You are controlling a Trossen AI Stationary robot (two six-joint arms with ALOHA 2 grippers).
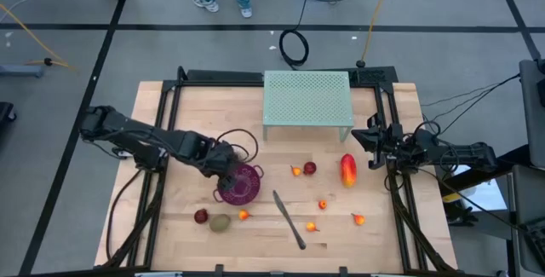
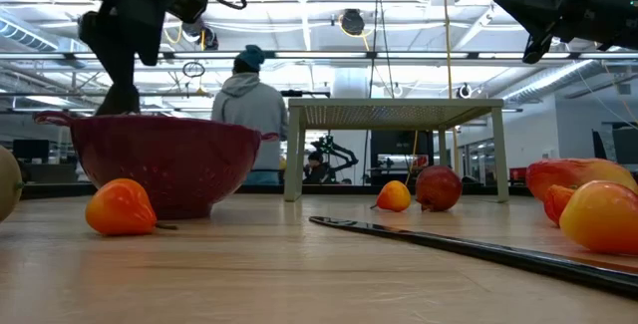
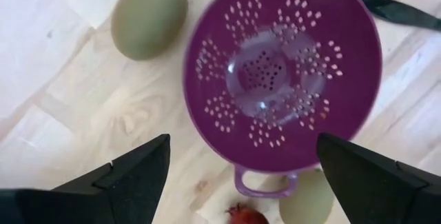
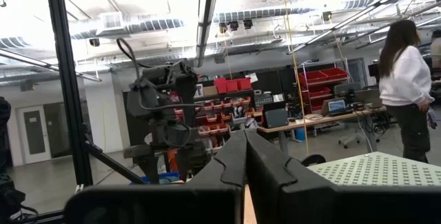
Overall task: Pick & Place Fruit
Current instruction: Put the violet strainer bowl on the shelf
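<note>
**Q:** Fruit first: where does it lie?

**A:** Fruit is scattered over the wooden table [image 1: 183, 149]. The left gripper [image 1: 228, 177] hangs directly above the purple bowl [image 1: 241, 184], its fingers [image 3: 131, 179] spread wide and holding nothing. In the left wrist view the bowl's perforated floor is bare. A kiwi [image 1: 220, 222] and a dark red fruit [image 1: 201, 216] lie on the wood just beside the bowl, toward the table's front edge from that claw, with a small orange-red fruit [image 1: 244, 215] next to the kiwi. The wrist view shows a second kiwi [image 3: 149, 15] on the wood close to the bowl's rim.

**Q:** And farther from that claw?

**A:** A knife [image 1: 289, 220] lies beyond the bowl, toward the right arm's side. Past it are three more small orange-red pieces [image 1: 323, 204], [image 1: 312, 226], [image 1: 358, 219]. Another orange piece [image 1: 296, 171] and a dark red round fruit [image 1: 310, 168] sit side by side.

**Q:** What of the right arm?

**A:** The right gripper [image 1: 372, 145] waits raised at the table's right edge, fingers pressed together with nothing between them. The mango [image 1: 348, 170] lies near it, just inboard on the wood. A pale green perforated stand [image 1: 307, 98] sits at the back of the table. A person [image 2: 250, 115] stands in the room behind.
</note>
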